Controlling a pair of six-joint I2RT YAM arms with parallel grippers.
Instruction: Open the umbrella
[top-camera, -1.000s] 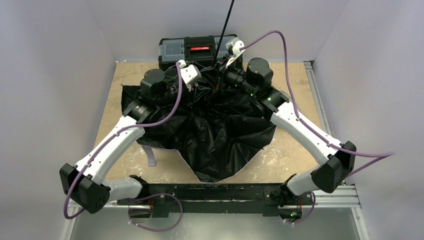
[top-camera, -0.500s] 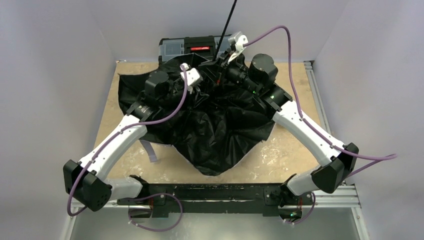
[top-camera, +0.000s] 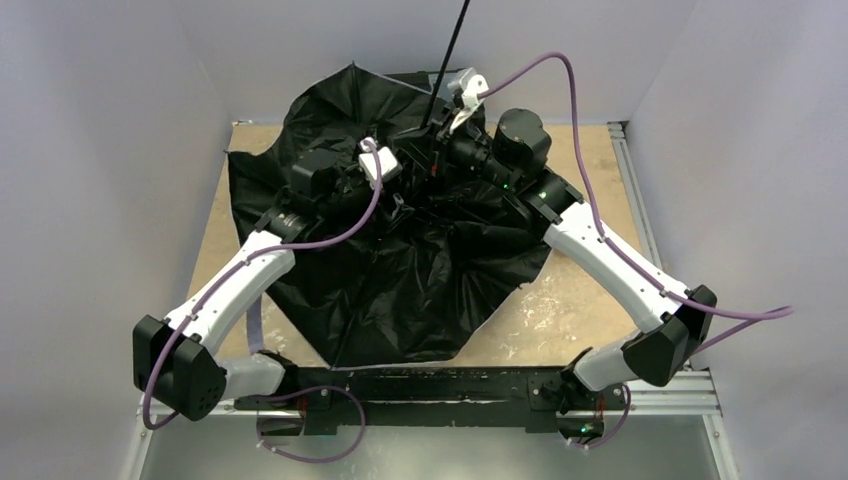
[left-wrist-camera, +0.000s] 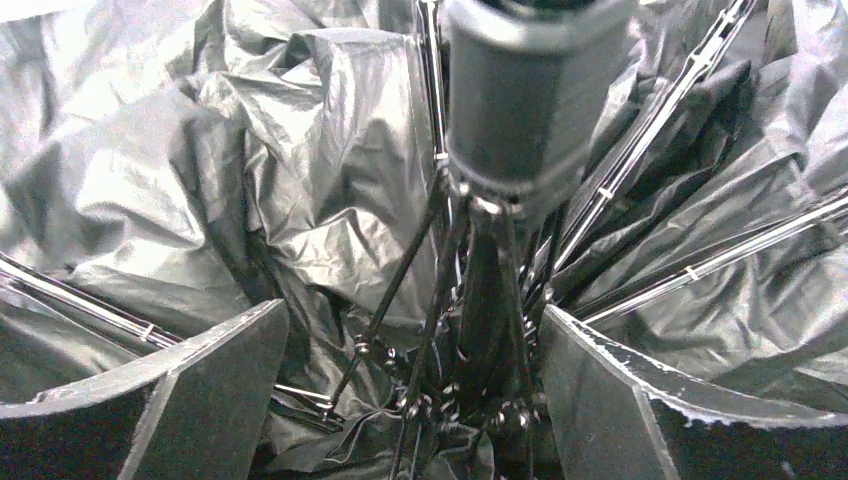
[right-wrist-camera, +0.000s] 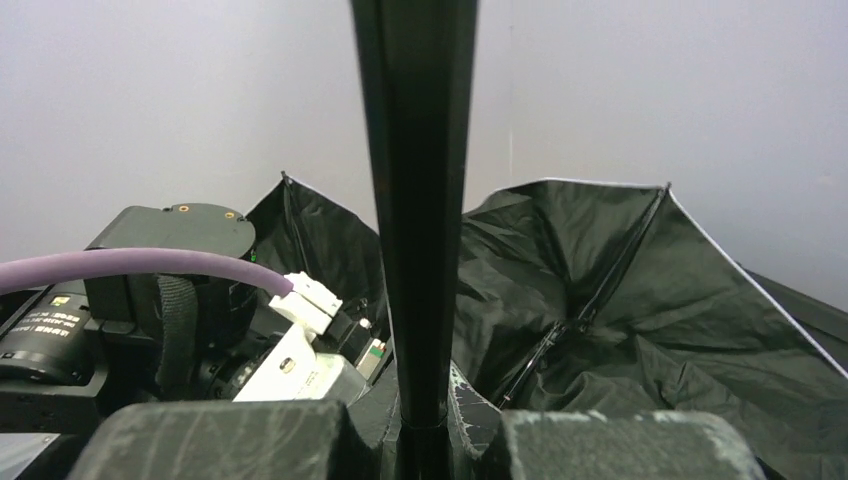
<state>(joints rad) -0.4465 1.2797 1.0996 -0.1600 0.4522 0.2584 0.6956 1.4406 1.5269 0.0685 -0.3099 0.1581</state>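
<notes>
Black umbrella (top-camera: 400, 290) covering most of table (top-camera: 590, 290), shaft (top-camera: 452, 50) cut off above

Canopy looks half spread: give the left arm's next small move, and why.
Probably close the left gripper on the grey runner and push it toward the crumpled canopy: its jaws stand open beside it and the right gripper clamps the shaft.
</notes>
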